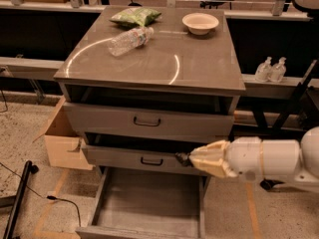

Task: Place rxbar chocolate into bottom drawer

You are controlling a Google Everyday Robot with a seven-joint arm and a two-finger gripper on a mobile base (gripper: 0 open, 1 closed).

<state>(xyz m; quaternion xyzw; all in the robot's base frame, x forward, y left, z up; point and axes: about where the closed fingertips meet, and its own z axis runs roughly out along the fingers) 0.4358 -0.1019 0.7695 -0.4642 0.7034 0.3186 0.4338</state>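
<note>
Hovering gripper (182, 158): by right front edge of middle drawer (124, 157); its grip, I cannot tell
State of bottom drawer (149, 205): pulled open

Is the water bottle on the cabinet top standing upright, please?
No, the water bottle lies on its side, while the gripper is at the front of the middle drawer.

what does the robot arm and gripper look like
The arm is a fat, smooth white tube with rounded joints. The cream gripper tapers to its fingertips, which are at the front of the middle drawer. No cables show on it.
</note>
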